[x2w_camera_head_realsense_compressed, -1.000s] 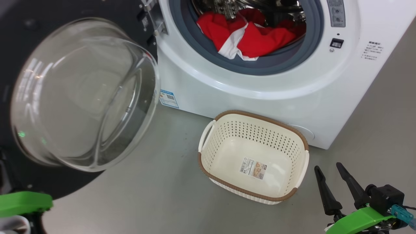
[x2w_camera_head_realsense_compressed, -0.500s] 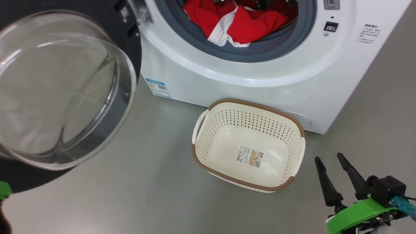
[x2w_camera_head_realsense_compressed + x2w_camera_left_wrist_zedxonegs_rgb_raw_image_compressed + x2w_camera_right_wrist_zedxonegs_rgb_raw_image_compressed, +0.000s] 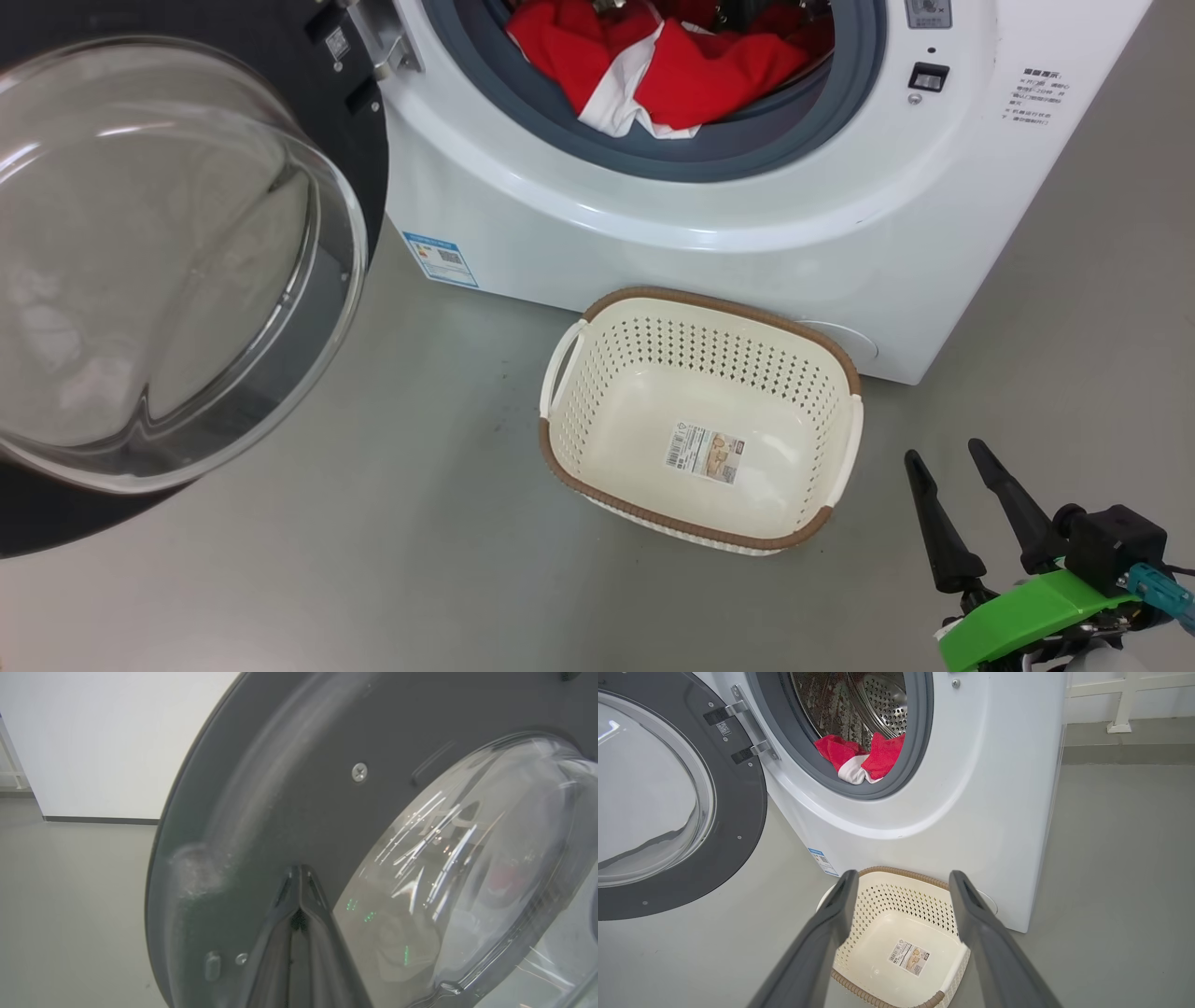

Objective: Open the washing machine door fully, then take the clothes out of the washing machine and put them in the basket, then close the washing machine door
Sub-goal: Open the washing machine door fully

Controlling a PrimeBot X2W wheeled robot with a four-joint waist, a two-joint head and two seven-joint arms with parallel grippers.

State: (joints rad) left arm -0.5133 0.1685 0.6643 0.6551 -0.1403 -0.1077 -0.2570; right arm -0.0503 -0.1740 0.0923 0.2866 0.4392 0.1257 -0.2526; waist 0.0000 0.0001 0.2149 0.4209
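Head view, lower right: right gripper (image 3: 943, 453) with jaws spread wide, nothing between them, above the grey floor (image 3: 420, 560).
Left wrist view: left gripper (image 3: 299, 873) with fingers pressed together, holding nothing, tips pointing at the dark inner rim of the washing machine door (image 3: 159, 271); contact cannot be told.
Centre: the basket (image 3: 653, 355), upright on the floor with only its label sticker (image 3: 705, 451) inside, just before the washing machine (image 3: 700, 243).
Left: door swung wide open.
Top: the clothes (image 3: 719, 79) lie in the drum mouth, spilling onto the grey rubber ring (image 3: 747, 154).
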